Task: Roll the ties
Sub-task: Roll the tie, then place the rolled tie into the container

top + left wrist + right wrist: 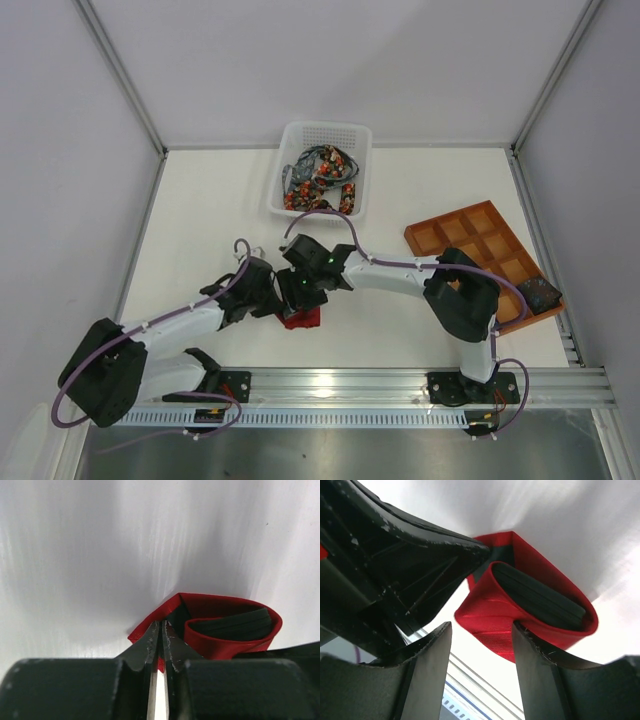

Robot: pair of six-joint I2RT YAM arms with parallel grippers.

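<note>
Pinch firmly with the left gripper (160, 642), jaws closed tight on the outer fold of the deep red tie (227, 630) at the near middle of the table (200, 220); close the right gripper (481, 630), jaws wide and empty astride the coil, gently; finely ribbed, sheeny weave outside, dark lining inside; loose oval, likely to spring open.

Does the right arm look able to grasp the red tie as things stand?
Probably yes: the right hand is open with the red tie right in front of it, and the left hand pinches only one edge.
</note>
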